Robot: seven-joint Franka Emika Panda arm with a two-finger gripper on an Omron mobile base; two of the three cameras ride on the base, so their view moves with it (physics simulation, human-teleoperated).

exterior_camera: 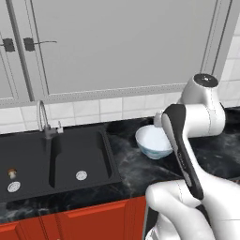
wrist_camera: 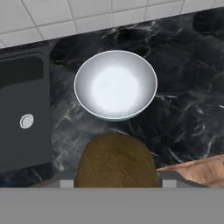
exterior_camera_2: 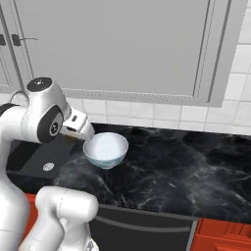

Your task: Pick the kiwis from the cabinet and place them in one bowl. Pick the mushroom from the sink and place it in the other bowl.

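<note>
Dull brown and finely fuzzy, a kiwi (wrist_camera: 116, 161) bulges up at the bottom of the hand view, right where the fingertips rise, so the gripper (exterior_camera_2: 78, 133) is pinching the fruit between half-spread jaws. Its rounded, matte skin hides the tips themselves. The hand hangs above the counter with the fruit just short of the blue-tinted bowl (wrist_camera: 115, 85), most likely so the kiwi can be carried over the rim and let go inside. That bowl is smooth, round and glossy white within, pale blue outside, and has nothing in it. It stands on the black marbled counter (exterior_camera_2: 186, 162), polished with grey veins, beside the matte black sink (exterior_camera: 61, 159). In the sink's left basin sits the tiny mushroom (exterior_camera: 12, 173), brown-capped and pale-stemmed, near a silver drain, not yet collected.
</note>
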